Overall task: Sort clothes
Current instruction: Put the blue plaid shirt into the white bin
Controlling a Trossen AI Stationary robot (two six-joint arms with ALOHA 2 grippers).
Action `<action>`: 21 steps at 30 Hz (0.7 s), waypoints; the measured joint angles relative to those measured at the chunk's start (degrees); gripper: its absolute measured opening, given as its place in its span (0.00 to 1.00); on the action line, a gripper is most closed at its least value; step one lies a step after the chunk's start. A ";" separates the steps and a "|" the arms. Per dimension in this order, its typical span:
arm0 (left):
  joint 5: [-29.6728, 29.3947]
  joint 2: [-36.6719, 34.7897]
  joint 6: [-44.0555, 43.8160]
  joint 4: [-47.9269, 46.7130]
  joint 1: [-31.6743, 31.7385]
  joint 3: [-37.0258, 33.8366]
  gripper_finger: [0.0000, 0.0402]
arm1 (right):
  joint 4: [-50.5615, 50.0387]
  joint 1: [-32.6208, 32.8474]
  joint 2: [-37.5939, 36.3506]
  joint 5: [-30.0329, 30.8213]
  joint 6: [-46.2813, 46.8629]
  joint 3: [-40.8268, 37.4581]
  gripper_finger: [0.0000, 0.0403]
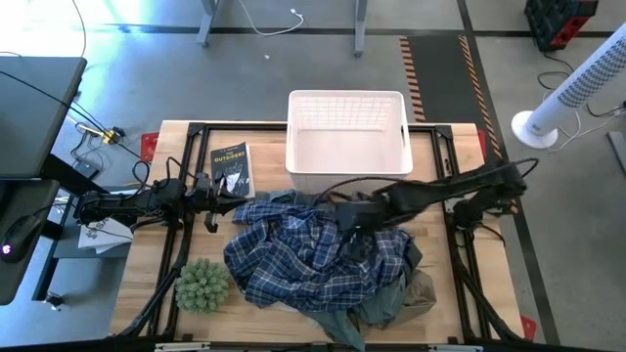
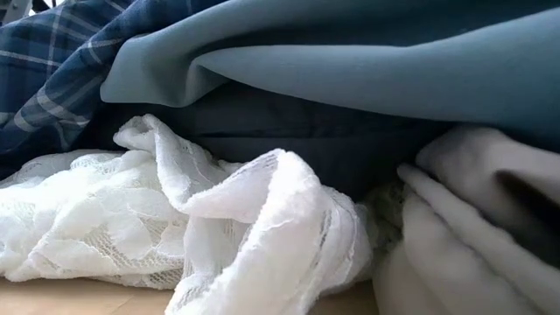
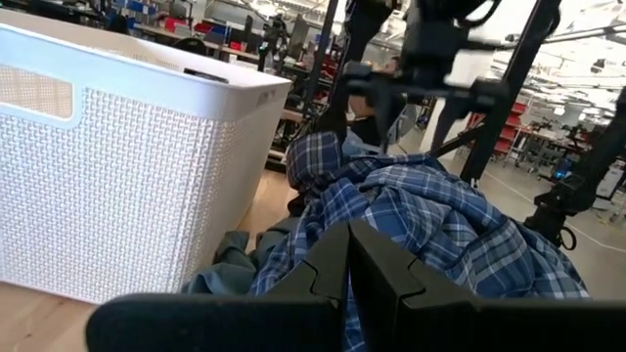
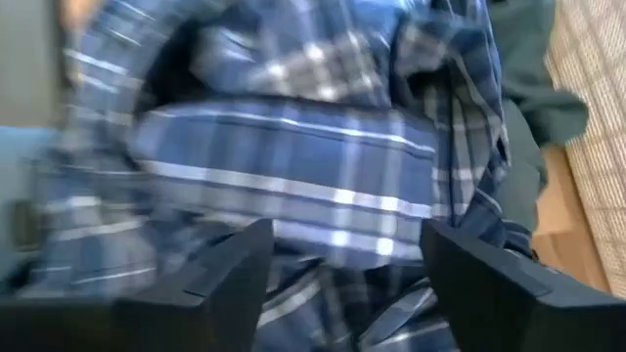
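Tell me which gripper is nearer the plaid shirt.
Right. The right gripper hangs directly over the plaid shirt, fingers spread open. The left gripper sits shut beside the pile's edge, near the book.

We see a grey concrete floor around the wooden tabletop, orange-striped floor tape, a white tower fan, a dark desk and workshop racks beyond.

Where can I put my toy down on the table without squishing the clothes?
Bare wood shows between the book and the green plant, and on the table right of the white basket. The middle is crowded with the plaid shirt.
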 joint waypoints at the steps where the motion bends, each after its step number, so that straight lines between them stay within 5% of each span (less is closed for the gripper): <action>1: 0.02 0.00 0.00 -0.35 0.00 0.00 0.02 | -0.26 -0.38 1.37 0.00 -0.28 0.00 0.69; 6: 0.02 0.00 0.00 -1.47 0.00 0.00 0.02 | 0.35 -1.12 9.98 -1.00 -4.67 0.02 0.72; 10: 0.02 0.00 0.00 -1.49 0.00 0.00 0.02 | 2.42 -0.83 16.78 -3.09 -8.53 0.36 0.64; 13: 0.02 0.00 -0.02 -1.49 0.00 0.00 0.02 | 3.13 -0.81 19.47 -3.22 -9.71 0.44 0.49; 18: 0.02 0.00 -0.04 -1.49 0.00 0.00 0.02 | 3.04 -1.51 17.79 -2.40 -9.34 0.56 0.10; 21: -0.18 0.00 -0.04 -1.47 0.00 0.00 0.02 | 1.97 -1.48 14.20 -0.21 -8.28 1.54 0.05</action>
